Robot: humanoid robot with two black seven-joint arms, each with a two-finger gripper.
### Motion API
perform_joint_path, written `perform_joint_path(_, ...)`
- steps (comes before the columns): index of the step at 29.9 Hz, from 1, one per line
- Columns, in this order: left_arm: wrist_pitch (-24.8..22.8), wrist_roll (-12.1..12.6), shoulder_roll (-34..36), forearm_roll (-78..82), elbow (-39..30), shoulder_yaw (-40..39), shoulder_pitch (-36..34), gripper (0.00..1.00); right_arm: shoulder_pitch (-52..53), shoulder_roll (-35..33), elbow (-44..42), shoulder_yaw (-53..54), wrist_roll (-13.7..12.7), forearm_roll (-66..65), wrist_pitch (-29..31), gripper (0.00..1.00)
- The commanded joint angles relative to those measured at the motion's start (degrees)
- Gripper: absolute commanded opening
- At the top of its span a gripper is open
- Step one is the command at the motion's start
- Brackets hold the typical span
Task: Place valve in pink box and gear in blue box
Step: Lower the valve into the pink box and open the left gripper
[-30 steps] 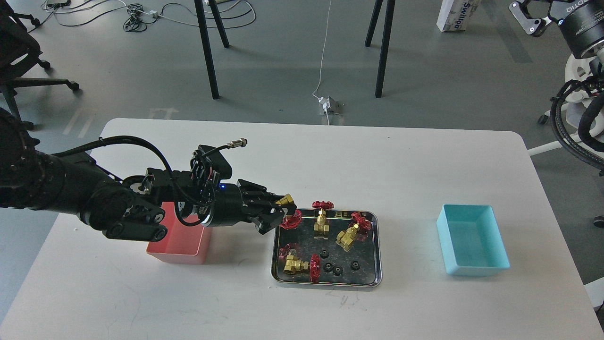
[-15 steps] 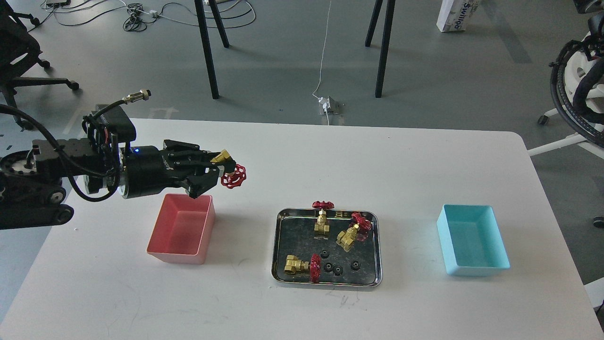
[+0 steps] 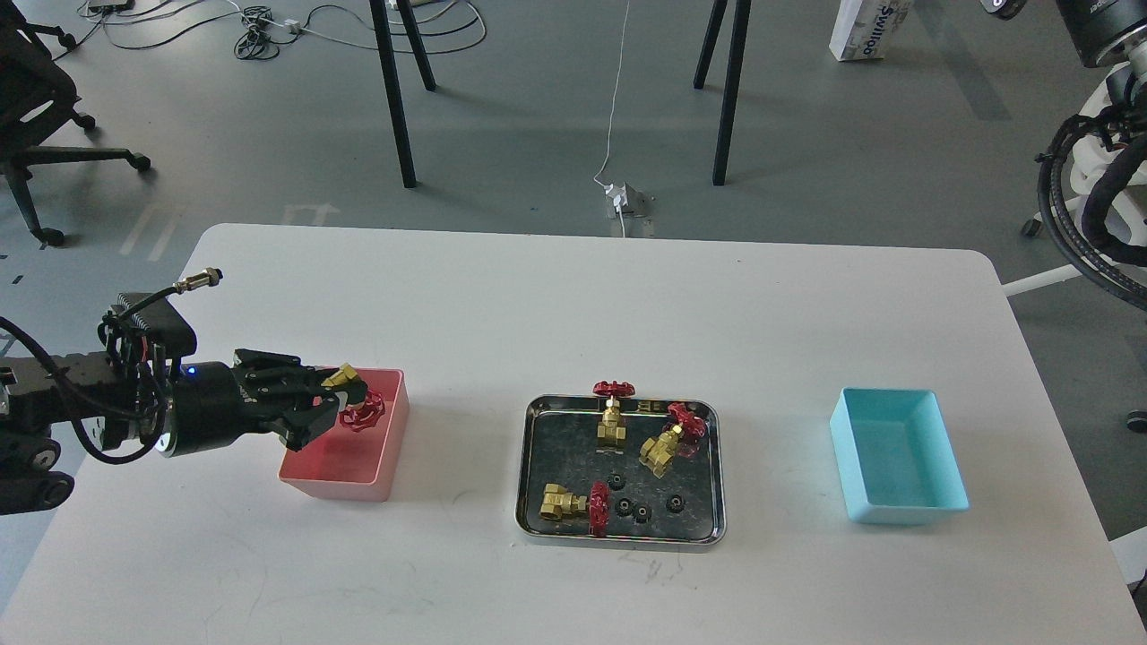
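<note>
My left gripper (image 3: 339, 400) comes in from the left and is shut on a brass valve with a red handwheel (image 3: 360, 410), holding it just over the pink box (image 3: 387, 448). Three more valves lie in the steel tray (image 3: 530, 466): one upright at the back (image 3: 613, 414), one tilted at the back right (image 3: 668, 441), one lying at the front left (image 3: 573, 503). Several black gears (image 3: 642, 511) lie in the tray's front half. The blue box (image 3: 896, 457) stands empty at the right. My right gripper is partly in view at the top right corner.
The white table (image 3: 573, 296) ends at the back and at both sides. Chair and stand legs, cables and a power strip are on the floor beyond. Cable bundles of my right arm hang at the right edge (image 3: 1089, 224).
My left gripper has carried the valve from the tray's left edge up and leftward, then down to just over the pink box. The other valves and gears have not moved.
</note>
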Motion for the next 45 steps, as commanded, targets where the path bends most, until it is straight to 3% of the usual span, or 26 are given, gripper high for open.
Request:
perform_joint_path(1, 0.0, 0.0, -0.3, 0.0, 1.2, 0.0, 1.2, 0.19, -0.7, 0.0, 0.0, 0.1, 0.0, 0.0, 0.0, 0.99)
perform_joint_path(8, 0.0, 0.0, -4.1, -0.2, 9.8, -2.8, 7.7, 0.20, -1.6, 0.0, 0.5, 0.5, 0.2, 0.1, 0.6, 0.99)
perform_joint_path(15, 0.0, 0.0, -4.7, -0.4, 10.6, -5.8, 10.7, 0.20, -2.3, 0.0, 0.5, 0.5, 0.3, 0.1, 0.6, 0.99)
perform_joint_path(21, 0.0, 0.0, -6.8, -0.6, 15.4, -6.0, 13.1, 0.20, -3.2, -0.1, 1.0, 0.8, 0.3, 0.1, 0.7, 0.99)
perform_joint_path(45, 0.0, 0.0, -7.0, -0.4, 15.6, -8.1, 14.9, 0.35, -4.0, -0.5, 0.9, 0.9, 0.4, -0.1, 0.7, 0.99)
